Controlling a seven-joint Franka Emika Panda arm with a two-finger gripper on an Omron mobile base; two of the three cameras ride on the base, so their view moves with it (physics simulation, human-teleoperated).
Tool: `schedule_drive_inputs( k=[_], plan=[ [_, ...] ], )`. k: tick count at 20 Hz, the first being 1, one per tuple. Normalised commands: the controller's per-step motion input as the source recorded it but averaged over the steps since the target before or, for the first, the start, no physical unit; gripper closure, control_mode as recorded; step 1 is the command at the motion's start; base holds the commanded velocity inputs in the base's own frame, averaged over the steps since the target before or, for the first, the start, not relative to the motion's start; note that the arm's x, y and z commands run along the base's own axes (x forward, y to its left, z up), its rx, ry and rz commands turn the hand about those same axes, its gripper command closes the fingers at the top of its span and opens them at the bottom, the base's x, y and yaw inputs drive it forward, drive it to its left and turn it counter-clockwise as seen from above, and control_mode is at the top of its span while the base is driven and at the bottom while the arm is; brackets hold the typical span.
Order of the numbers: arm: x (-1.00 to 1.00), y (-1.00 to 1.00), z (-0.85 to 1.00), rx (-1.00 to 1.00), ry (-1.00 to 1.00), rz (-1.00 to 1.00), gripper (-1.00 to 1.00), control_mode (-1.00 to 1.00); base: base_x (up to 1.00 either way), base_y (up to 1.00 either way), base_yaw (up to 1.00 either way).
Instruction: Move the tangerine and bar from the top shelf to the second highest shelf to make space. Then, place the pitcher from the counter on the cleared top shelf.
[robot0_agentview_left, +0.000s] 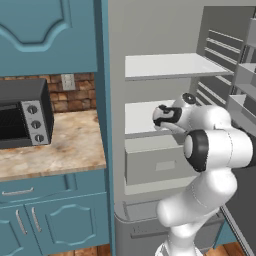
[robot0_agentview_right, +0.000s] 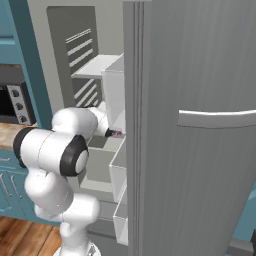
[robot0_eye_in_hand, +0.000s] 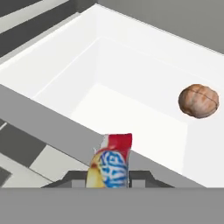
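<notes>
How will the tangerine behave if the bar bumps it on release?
The tangerine looks round, lying loose on the smooth white shelf, so it would probably roll. It seems small and light, so even the bar in the gripper might shift it.

Arm rises from base, elbow w/ dark joint bent high, forearm reaching fwd toward far side, into fridge interior at mid height. Wrist roughly level, hand pointing away from base and slightly down. Gripper (robot0_eye_in_hand: 109, 177): jaws drawn in narrow, clamped on the bar (robot0_eye_in_hand: 111, 164), which stands up betw the two dark tips. In left base view the hand sits just left of the big elbow joint; in right base view it's mostly visible just left of the fridge door edge.
</notes>
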Motion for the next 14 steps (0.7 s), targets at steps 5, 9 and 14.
schedule_drive_inputs(
  k=[5, 9, 14],
  plan=[
    [0.49, -0.16, -0.08, 0.04, -0.05, 0.00, 1.00, -1.00, 0.00, 0.00, 0.00],
    [0.50, -0.06, -0.13, 0.02, -0.07, 0.01, 1.00, -1.00, 0.00, 0.00, 0.00],
    [0.54, 0.00, -0.15, 0.00, -0.08, 0.02, 1.00, -1.00, 0.00, 0.00, 0.00]
  ],
)
